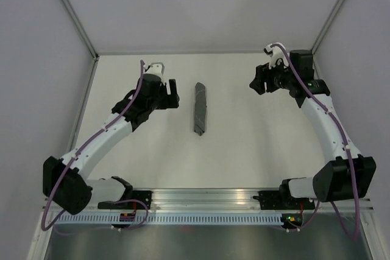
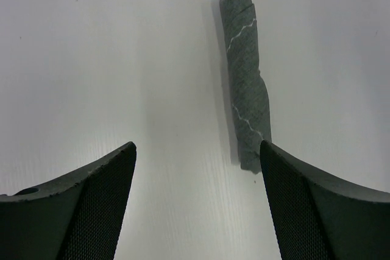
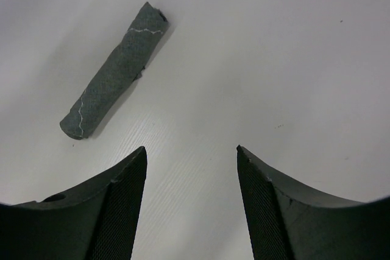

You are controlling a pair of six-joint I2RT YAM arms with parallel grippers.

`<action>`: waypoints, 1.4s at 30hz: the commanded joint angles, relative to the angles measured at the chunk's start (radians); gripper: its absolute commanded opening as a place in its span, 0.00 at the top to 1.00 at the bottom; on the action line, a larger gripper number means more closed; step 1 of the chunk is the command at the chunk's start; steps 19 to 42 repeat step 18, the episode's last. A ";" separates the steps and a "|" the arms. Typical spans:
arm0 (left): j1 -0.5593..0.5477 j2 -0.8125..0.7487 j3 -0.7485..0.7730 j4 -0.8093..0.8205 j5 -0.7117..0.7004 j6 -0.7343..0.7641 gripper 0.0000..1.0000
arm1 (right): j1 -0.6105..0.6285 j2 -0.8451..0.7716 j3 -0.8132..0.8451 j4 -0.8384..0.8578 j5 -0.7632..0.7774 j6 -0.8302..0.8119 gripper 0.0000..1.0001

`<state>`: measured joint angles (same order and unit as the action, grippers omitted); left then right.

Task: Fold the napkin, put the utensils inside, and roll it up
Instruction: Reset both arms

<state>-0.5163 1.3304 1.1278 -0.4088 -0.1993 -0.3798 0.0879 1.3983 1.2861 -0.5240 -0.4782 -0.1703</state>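
The dark grey napkin (image 1: pixel 200 109) lies rolled into a tight cylinder in the middle of the white table, its pale stitched hem showing. It also shows in the left wrist view (image 2: pixel 246 77) and the right wrist view (image 3: pixel 113 79). The utensils are hidden; no fork or pink piece shows. My left gripper (image 1: pixel 173 94) is open and empty, just left of the roll, apart from it; in its wrist view (image 2: pixel 198 150) the roll lies ahead beside the right finger. My right gripper (image 1: pixel 258 81) is open and empty, well to the right of the roll, also in its own view (image 3: pixel 191 150).
Pale walls with metal edge strips close the table at the back and both sides (image 1: pixel 79 25). A metal rail (image 1: pixel 201 199) carrying the arm bases runs along the near edge.
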 commanded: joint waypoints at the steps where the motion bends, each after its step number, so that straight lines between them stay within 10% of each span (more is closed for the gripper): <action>1: -0.002 -0.121 -0.124 0.062 0.026 -0.027 0.13 | -0.010 -0.070 0.006 -0.034 0.073 0.014 0.33; 42: 0.002 -0.241 -0.143 0.048 0.060 -0.018 0.12 | -0.031 -0.156 -0.048 -0.002 0.099 0.021 0.28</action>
